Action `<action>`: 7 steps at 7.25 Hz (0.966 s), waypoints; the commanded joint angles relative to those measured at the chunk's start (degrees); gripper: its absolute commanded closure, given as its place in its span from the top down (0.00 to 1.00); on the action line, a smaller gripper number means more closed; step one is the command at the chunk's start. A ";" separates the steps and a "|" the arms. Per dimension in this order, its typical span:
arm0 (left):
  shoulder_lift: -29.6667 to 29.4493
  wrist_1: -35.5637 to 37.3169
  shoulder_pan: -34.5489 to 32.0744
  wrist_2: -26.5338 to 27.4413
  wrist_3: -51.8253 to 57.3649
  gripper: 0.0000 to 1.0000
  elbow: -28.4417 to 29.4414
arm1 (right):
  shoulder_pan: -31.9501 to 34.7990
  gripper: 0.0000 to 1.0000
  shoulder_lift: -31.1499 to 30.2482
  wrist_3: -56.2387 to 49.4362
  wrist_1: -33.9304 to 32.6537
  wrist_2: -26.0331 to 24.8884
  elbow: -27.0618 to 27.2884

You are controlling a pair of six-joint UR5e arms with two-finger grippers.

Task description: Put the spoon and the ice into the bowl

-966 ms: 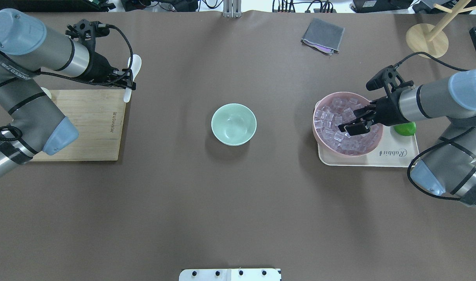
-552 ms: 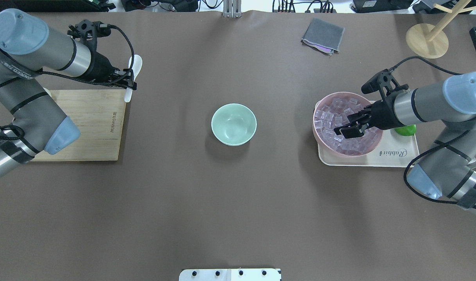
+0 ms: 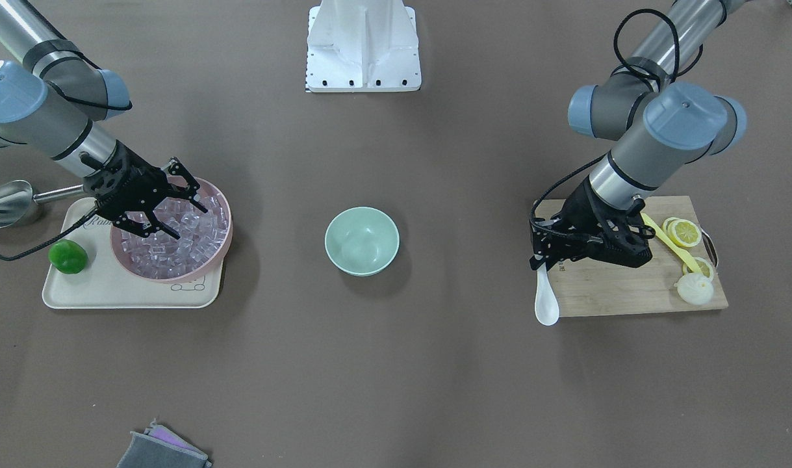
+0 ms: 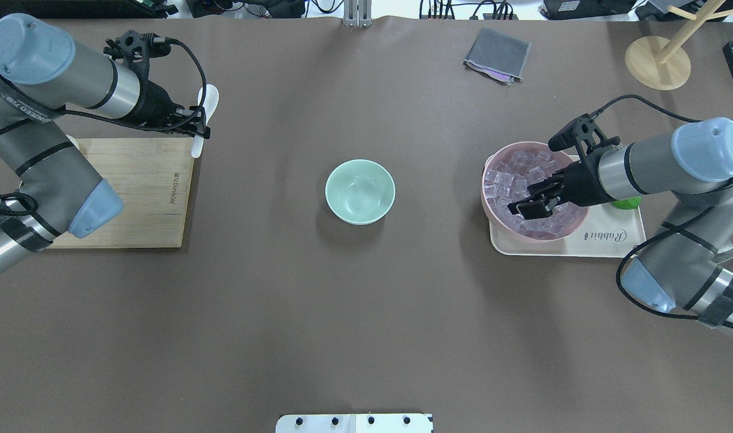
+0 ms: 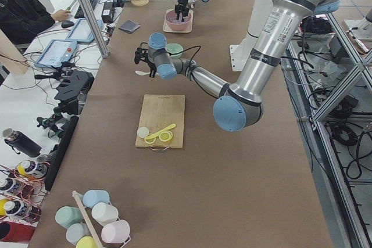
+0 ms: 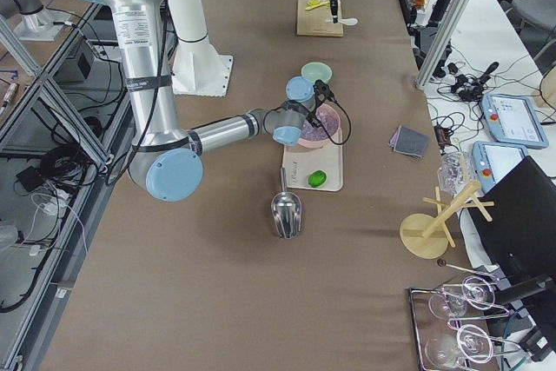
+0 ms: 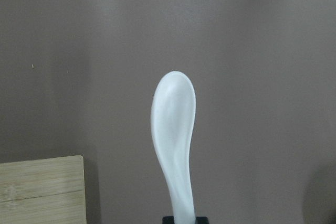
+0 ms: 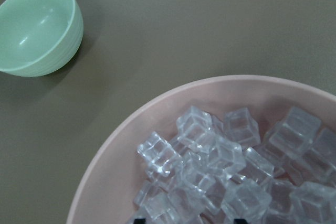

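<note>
Spoon [image 4: 209,99]: handle tip visible overhead, hidden from front camera.

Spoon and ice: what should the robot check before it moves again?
1. Do the left fingers grip the spoon? Ok: handle pinched, scoop sticking out.
2. Is the bowl upright and empty? Ok.
3. Are the right fingers open over the ice? Ok.
4. Is any ice caught between the right fingers? Not ok: none yet.
5. Do the right fingers touch the ice? Cannot tell.
</note>
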 commanded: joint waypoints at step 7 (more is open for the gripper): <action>-0.17 0.09 0.00 -0.09 0.09 0.00 0.18 | -0.20 0.43 -0.58 0.60 -0.18 0.59 0.00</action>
